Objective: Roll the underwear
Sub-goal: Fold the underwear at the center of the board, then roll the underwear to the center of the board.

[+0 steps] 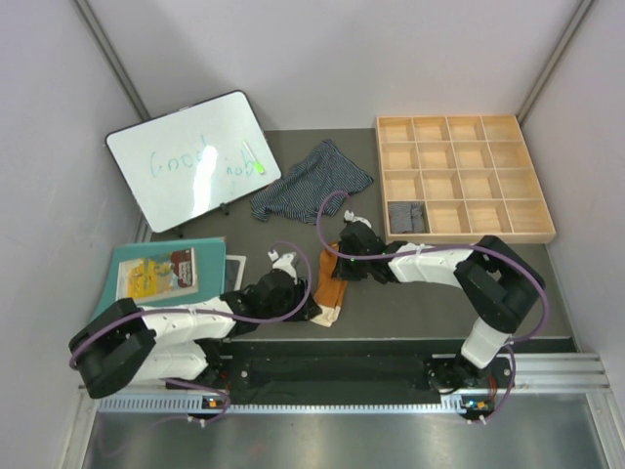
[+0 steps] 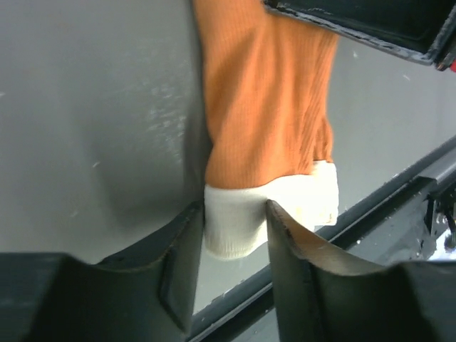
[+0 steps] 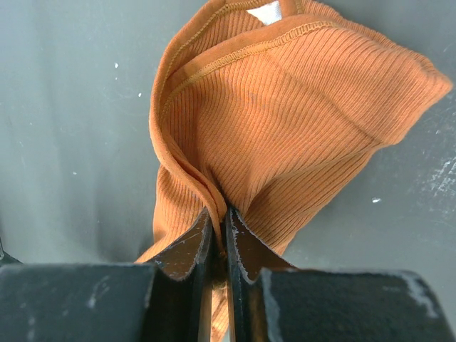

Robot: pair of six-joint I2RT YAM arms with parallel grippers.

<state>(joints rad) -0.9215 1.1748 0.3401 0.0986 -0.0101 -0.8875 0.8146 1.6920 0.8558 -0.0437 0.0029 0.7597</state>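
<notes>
The rust-orange ribbed cloth underwear (image 1: 332, 283) lies on the grey surface (image 1: 420, 305); judged light and limp. Right gripper (image 3: 217, 214) clamped on a fold at its 12 o'clock end. Left gripper (image 2: 235, 210), jaws apart, straddles the thicker cream waistband (image 2: 303, 196) at 6 o'clock: grasp there.

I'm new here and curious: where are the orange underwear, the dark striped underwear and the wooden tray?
orange underwear (image 2: 263, 107): left wrist view, ribbed orange body.
dark striped underwear (image 1: 311, 181): top view, middle of the crumpled cloth.
wooden tray (image 1: 435, 186): top view, an empty compartment.
</notes>
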